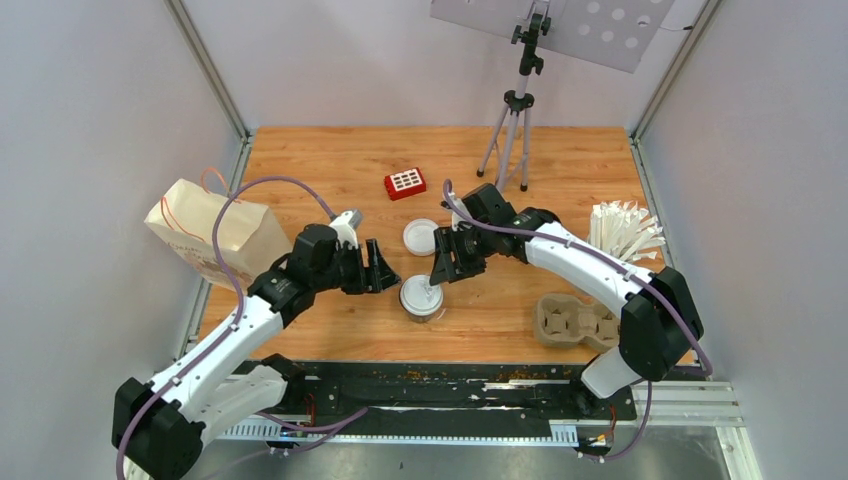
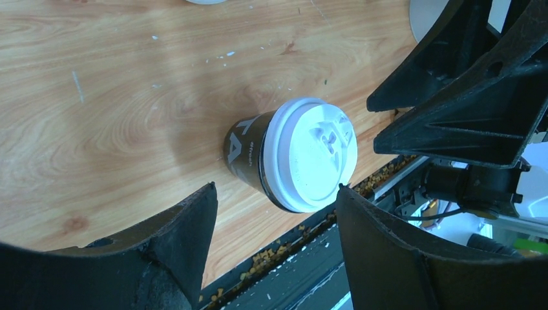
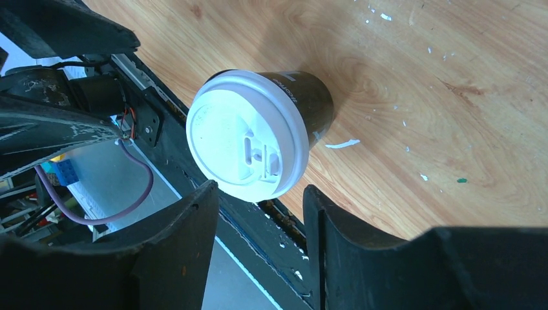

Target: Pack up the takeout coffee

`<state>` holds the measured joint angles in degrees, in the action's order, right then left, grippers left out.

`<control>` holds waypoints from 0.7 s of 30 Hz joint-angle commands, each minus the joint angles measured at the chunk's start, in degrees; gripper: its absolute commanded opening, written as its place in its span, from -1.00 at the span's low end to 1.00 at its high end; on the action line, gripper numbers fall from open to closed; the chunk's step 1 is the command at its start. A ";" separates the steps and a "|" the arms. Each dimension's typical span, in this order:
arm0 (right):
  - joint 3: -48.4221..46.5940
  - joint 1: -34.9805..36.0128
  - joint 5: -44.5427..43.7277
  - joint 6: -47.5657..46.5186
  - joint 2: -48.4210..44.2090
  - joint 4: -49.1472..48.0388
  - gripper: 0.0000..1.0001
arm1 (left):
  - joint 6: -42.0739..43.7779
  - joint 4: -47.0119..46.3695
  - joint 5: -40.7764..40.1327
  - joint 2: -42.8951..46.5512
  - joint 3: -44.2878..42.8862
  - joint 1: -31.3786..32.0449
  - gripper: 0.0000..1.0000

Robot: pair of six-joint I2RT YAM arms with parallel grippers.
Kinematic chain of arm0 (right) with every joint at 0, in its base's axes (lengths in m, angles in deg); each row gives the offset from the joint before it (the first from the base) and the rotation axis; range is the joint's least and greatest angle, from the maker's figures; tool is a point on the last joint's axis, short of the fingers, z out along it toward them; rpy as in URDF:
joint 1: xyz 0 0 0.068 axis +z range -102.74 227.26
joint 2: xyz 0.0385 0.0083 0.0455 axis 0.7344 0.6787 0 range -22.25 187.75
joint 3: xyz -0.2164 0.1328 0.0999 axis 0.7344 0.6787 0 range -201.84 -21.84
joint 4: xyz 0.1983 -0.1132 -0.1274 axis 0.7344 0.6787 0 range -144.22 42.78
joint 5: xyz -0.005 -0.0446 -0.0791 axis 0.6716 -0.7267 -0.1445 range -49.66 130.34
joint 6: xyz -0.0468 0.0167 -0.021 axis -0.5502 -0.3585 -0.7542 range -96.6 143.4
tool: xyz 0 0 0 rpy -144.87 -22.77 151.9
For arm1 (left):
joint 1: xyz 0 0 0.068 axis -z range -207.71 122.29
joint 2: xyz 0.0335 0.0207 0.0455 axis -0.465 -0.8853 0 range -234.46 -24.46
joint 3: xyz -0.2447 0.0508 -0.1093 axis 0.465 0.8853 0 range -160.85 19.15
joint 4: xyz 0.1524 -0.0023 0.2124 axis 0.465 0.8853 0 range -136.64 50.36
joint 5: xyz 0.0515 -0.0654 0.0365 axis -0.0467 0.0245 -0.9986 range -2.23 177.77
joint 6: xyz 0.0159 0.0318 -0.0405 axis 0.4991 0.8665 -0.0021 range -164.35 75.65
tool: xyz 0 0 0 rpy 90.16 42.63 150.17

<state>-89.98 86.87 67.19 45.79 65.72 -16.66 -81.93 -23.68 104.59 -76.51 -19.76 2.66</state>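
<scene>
One takeout coffee [image 1: 421, 299], a black cup with a white lid, stands near the table's front edge. It also shows in the left wrist view [image 2: 294, 155] and the right wrist view [image 3: 258, 132]. A loose white lid lies just behind it. My left gripper [image 1: 388, 274] is open just left of the cup, and its jaws [image 2: 276, 188] hold nothing. My right gripper [image 1: 445, 274] is open just right of and above the same cup, also empty [image 3: 258, 188]. Neither gripper touches the cup.
A brown paper bag [image 1: 205, 232] lies at the left. The moulded cup tray [image 1: 575, 320] sits at the front right, with a white cup of wrapped straws [image 1: 625, 232] behind it. A red box [image 1: 405, 183] and a tripod [image 1: 512, 130] stand at the back.
</scene>
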 commanded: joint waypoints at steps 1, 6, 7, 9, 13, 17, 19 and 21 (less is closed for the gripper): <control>1.33 0.07 1.31 2.98 -0.63 -4.59 0.00 | -2.11 -9.00 3.19 -1.17 2.48 0.21 0.49; 2.71 0.11 2.18 4.09 0.07 -5.44 -0.07 | -1.05 -10.87 3.92 -2.31 4.02 0.23 0.48; 2.89 0.20 2.42 4.27 0.18 -5.55 -0.09 | -0.67 -11.42 3.92 -2.46 4.32 0.21 0.48; 3.24 0.41 2.65 4.72 0.19 -5.81 -0.12 | -0.04 -12.93 4.55 -3.11 4.85 0.22 0.50; 2.91 0.86 2.78 5.46 0.17 -4.59 -0.13 | 1.91 -15.03 7.34 -6.32 4.75 0.21 0.53; 2.96 1.29 1.91 6.21 -0.84 -4.28 -0.15 | 3.10 -15.66 8.28 -8.46 4.21 0.17 0.53; 3.05 1.34 1.93 6.68 -0.80 -4.47 -0.16 | 3.67 -15.44 7.79 -9.05 3.87 0.20 0.53; 3.01 1.58 1.85 6.70 -0.40 -3.99 -0.16 | 4.29 -15.02 7.72 -9.71 3.38 0.20 0.53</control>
<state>-86.59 87.92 68.83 50.75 65.80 -19.59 -80.38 -36.24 111.38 -85.65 -14.87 2.66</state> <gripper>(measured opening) 0.425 0.764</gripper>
